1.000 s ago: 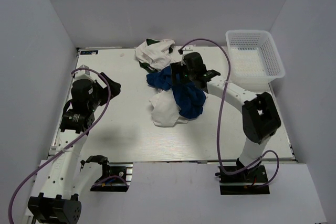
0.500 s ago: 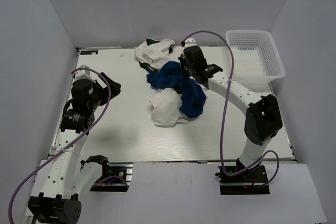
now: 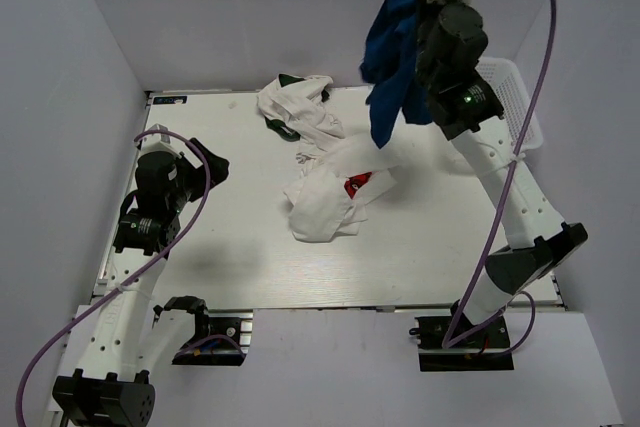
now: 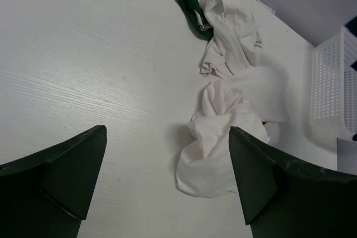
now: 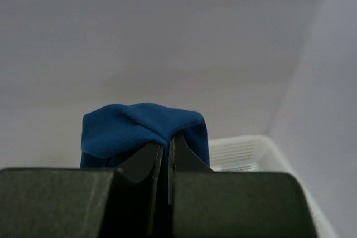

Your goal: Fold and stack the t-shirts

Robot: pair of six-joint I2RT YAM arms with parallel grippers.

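My right gripper [image 5: 166, 144] is shut on a bunch of the royal blue t-shirt [image 5: 139, 126]. It holds the shirt high above the table's back right, where the cloth hangs down freely [image 3: 392, 57]. Below lies a crumpled white t-shirt with red print [image 3: 325, 197], also seen past my left fingers [image 4: 223, 132]. Behind it, at the table's back, lies a white t-shirt with dark green parts [image 3: 295, 102] [image 4: 228, 15]. My left gripper [image 4: 167, 176] stands open over bare table at the left [image 3: 205, 162], holding nothing.
A white mesh basket [image 3: 515, 97] stands at the back right corner, partly hidden behind my raised right arm; it shows too in the wrist views [image 4: 329, 93] [image 5: 245, 151]. Grey walls enclose the table on three sides.
My right gripper shut on the blue t-shirt and lifted it off the pile, high toward the back right. The white shirt with red print is now uncovered. The left arm has not moved.
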